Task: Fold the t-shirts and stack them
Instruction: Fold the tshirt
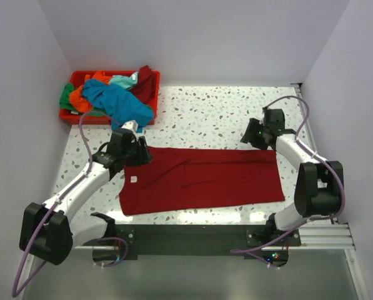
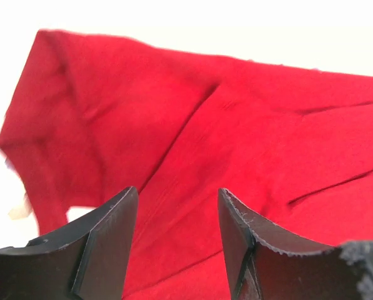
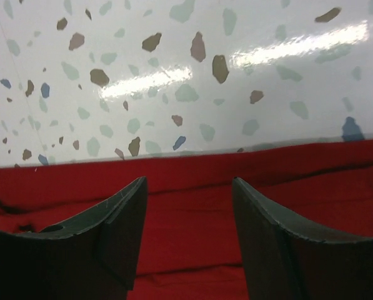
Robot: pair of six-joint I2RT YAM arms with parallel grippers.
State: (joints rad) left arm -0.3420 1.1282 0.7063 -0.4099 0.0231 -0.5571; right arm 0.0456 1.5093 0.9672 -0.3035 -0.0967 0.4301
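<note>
A large dark red t-shirt [image 1: 202, 179] lies flat across the table's middle, folded into a long band. My left gripper [image 1: 138, 152] hovers over its far left corner, open, with only red cloth [image 2: 248, 131] below the gap [image 2: 177, 197]. At the far right corner my right gripper [image 1: 253, 135] is open too, its fingers [image 3: 120, 212] over the shirt's far edge [image 3: 192, 165] with nothing between them. Teal blue [image 1: 114, 100], orange [image 1: 80, 97] and green [image 1: 66, 99] t-shirts are heaped in the bin.
The red plastic bin [image 1: 150, 94] stands at the back left corner, the teal shirt spilling over its front wall. Speckled white tabletop [image 1: 211, 115] shows beyond the shirt. White walls close in on the left, back and right.
</note>
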